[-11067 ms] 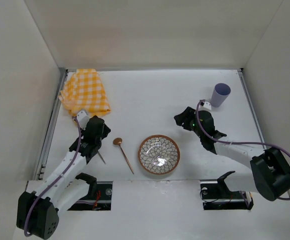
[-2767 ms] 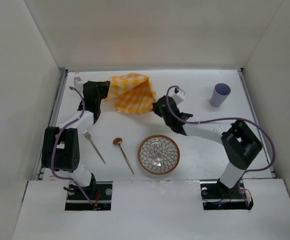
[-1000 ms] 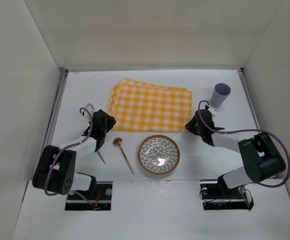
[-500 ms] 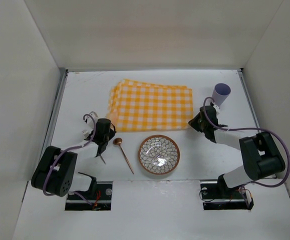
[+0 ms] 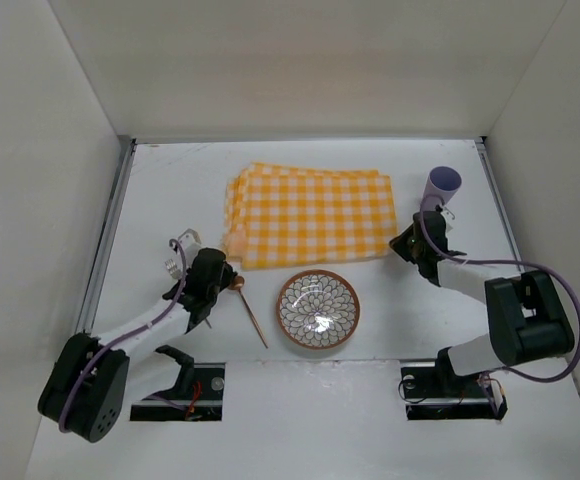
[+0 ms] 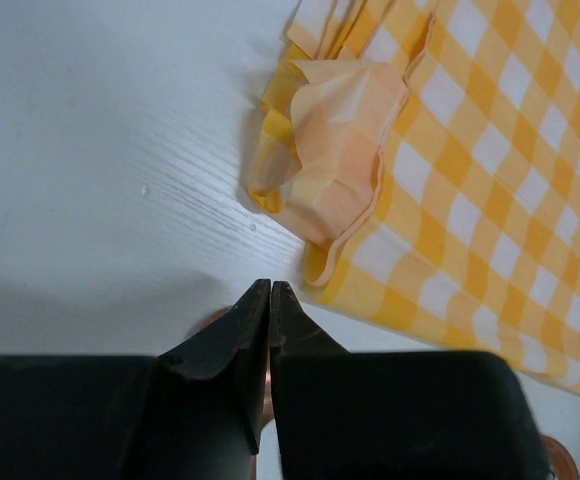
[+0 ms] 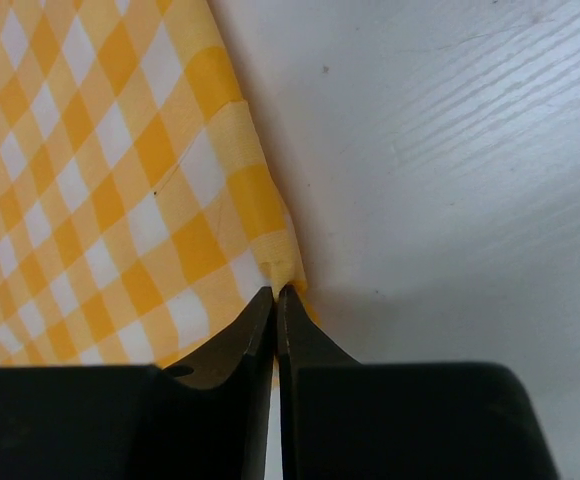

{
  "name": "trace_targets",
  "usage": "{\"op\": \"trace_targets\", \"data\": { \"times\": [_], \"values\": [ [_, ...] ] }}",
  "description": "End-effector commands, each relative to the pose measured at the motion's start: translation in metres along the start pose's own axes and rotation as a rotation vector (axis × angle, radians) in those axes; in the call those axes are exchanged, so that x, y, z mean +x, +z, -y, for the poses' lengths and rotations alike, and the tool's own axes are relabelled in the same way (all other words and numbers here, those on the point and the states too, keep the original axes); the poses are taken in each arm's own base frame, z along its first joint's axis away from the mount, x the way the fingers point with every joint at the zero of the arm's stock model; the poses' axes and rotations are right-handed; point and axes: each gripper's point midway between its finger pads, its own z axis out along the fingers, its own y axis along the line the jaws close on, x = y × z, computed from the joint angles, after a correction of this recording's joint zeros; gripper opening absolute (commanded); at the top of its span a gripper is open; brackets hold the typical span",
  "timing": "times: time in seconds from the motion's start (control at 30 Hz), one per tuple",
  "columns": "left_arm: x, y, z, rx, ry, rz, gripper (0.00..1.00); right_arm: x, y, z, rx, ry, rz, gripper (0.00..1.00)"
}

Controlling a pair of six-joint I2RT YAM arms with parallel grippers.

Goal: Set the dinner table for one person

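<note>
On the white dinner table a yellow-and-white checked cloth lies spread flat at the middle back. My right gripper sits at its near right corner, and the right wrist view shows the jaws shut on that corner of the cloth, with my right gripper low on the table. My left gripper is shut and empty, just off the cloth's near left corner. In the left wrist view this gripper hangs over a copper spoon, short of the crumpled cloth corner.
A patterned bowl stands near the front centre, with the spoon to its left. A lilac cup stands at the back right, close behind the right arm. Grey rails run along the table's sides.
Both grippers have shut. The cloth has slid a little to the right with the right gripper. The left gripper has moved nearer and to the right, over the spoon's bowl.
</note>
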Motion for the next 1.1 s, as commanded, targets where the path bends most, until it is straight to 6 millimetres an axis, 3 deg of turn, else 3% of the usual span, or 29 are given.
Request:
{"op": "trace_targets", "data": {
  "times": [0.0, 0.07, 0.17, 0.3, 0.4, 0.53, 0.67, 0.83, 1.07],
  "values": [
    [0.003, -0.012, -0.003, -0.004, 0.003, -0.005, 0.03, -0.011, -0.007, 0.0, -0.017, 0.001, 0.055, 0.11],
    [-0.003, -0.017, 0.002, 0.007, 0.012, 0.006, 0.08, -0.011, -0.008, 0.003, -0.013, 0.001, 0.057, 0.17],
    [-0.013, -0.02, 0.009, 0.014, 0.028, 0.031, 0.25, -0.021, -0.017, -0.004, -0.037, 0.004, 0.093, 0.49],
    [-0.016, -0.013, 0.021, 0.025, 0.094, 0.008, 0.42, -0.033, -0.036, -0.004, -0.042, -0.01, 0.151, 0.59],
    [-0.014, -0.005, 0.032, 0.035, 0.132, -0.015, 0.45, -0.029, -0.049, 0.0, -0.044, 0.001, 0.179, 0.59],
    [-0.011, 0.012, 0.04, 0.029, 0.164, -0.028, 0.45, 0.005, -0.052, -0.016, -0.103, 0.016, 0.09, 0.59],
    [-0.007, 0.027, 0.041, 0.006, 0.171, -0.037, 0.41, 0.024, -0.037, -0.028, -0.122, 0.031, 0.029, 0.59],
    [-0.002, 0.039, 0.035, -0.021, 0.176, -0.051, 0.28, 0.04, -0.019, -0.035, -0.149, 0.087, -0.029, 0.54],
    [0.003, 0.041, 0.03, -0.02, 0.166, -0.059, 0.06, 0.039, -0.008, -0.037, -0.129, 0.106, -0.025, 0.18]
  ]
}}
